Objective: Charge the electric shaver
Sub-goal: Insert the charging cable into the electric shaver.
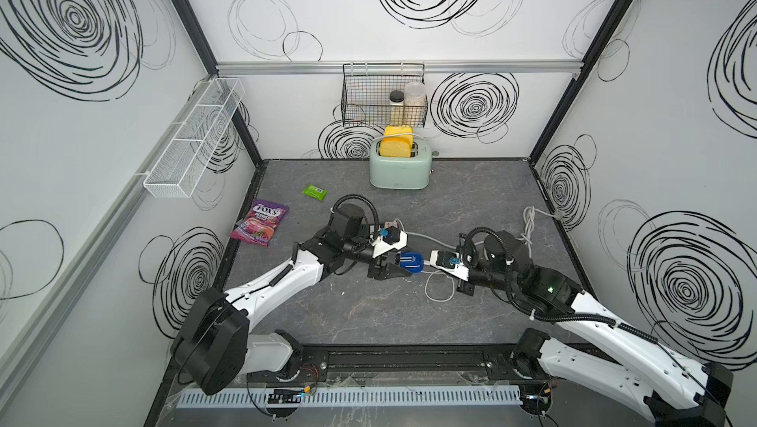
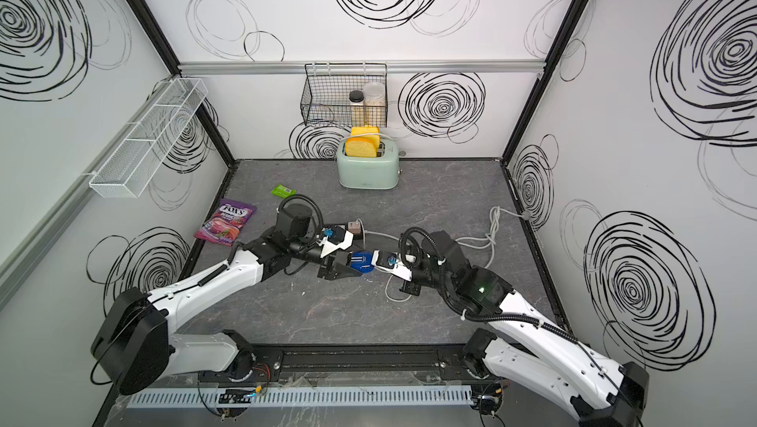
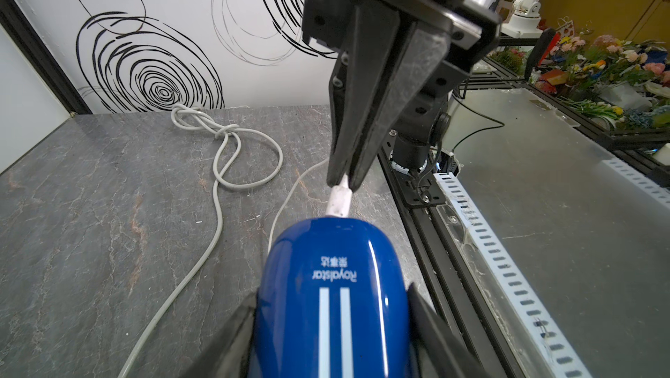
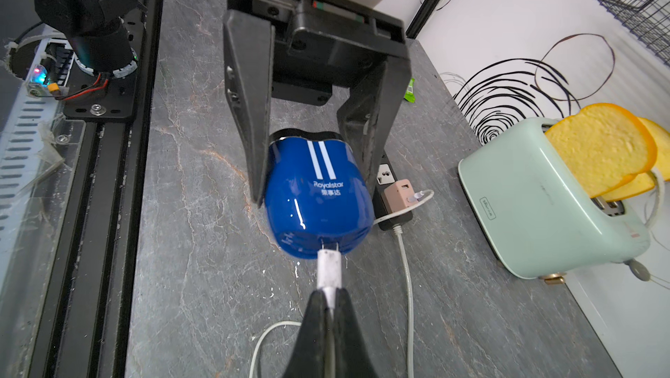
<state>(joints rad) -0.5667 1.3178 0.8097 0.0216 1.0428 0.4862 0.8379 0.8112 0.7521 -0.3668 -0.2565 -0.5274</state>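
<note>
The electric shaver (image 1: 411, 262) (image 2: 362, 262) is a glossy blue rounded body with two white stripes, held high above the table's middle. My left gripper (image 3: 333, 302) (image 4: 311, 187) is shut on its sides (image 3: 333, 267). Facing it, my right gripper (image 4: 331, 296) (image 3: 344, 180) is shut on a white charging plug (image 4: 329, 263). The plug's metal tip meets the port in the shaver's end (image 4: 319, 242). The thin white cable (image 4: 408, 285) runs to a pinkish adapter (image 4: 398, 191) on the black power strip (image 4: 383, 173). The shaving heads are hidden.
A mint toaster (image 1: 399, 167) with yellow toast stands at the back. A purple candy bag (image 1: 260, 222) and a green packet (image 1: 314, 191) lie at the left. A thick knotted white cord (image 1: 530, 224) lies at the right. A wire basket (image 1: 364, 97) hangs on the back wall.
</note>
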